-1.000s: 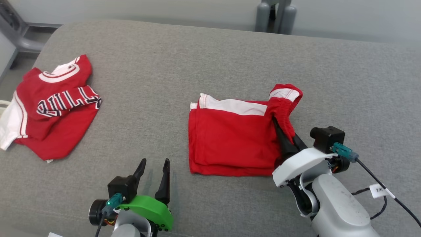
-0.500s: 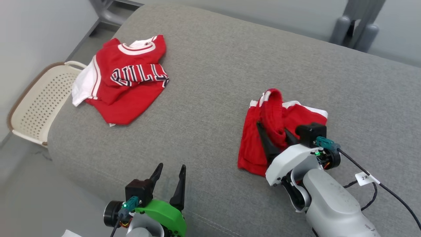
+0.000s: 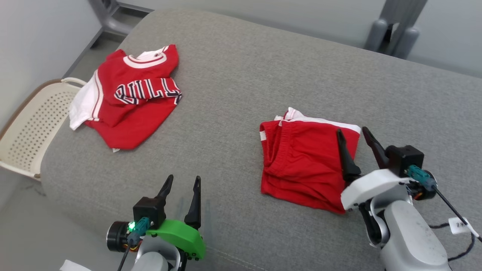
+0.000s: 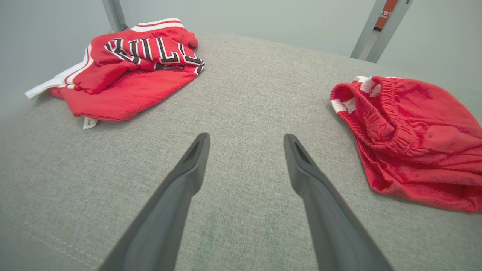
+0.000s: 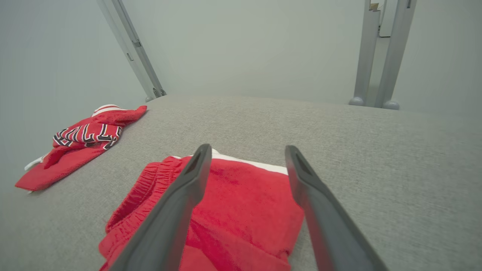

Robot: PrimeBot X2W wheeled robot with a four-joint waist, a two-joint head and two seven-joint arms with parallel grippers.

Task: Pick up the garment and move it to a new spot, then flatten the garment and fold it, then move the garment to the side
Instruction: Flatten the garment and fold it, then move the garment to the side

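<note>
The garment, a pair of red shorts with a white stripe (image 3: 301, 158), lies folded in a compact stack on the grey cushion (image 3: 241, 75), right of centre. My right gripper (image 3: 352, 131) hovers open over its right edge, nothing between the fingers. In the right wrist view the open right gripper (image 5: 246, 148) stands just above the red cloth (image 5: 241, 203). Near the cushion's front edge my left gripper (image 3: 183, 177) is open and empty. The left wrist view shows the left gripper (image 4: 244, 137) over bare cushion, with the shorts (image 4: 414, 139) off to its right.
A red jersey with lettering (image 3: 128, 98) lies crumpled at the cushion's far left corner, also seen as the jersey (image 4: 128, 71) and the jersey (image 5: 79, 146). A cream perforated basket (image 3: 30, 128) stands beyond the left edge. Grey metal legs (image 3: 391, 34) rise behind.
The right gripper carried the shorts' raised waistband end leftward over the stack, then opened and let go. The head camera turned, shifting the whole picture. The left gripper stayed open.
</note>
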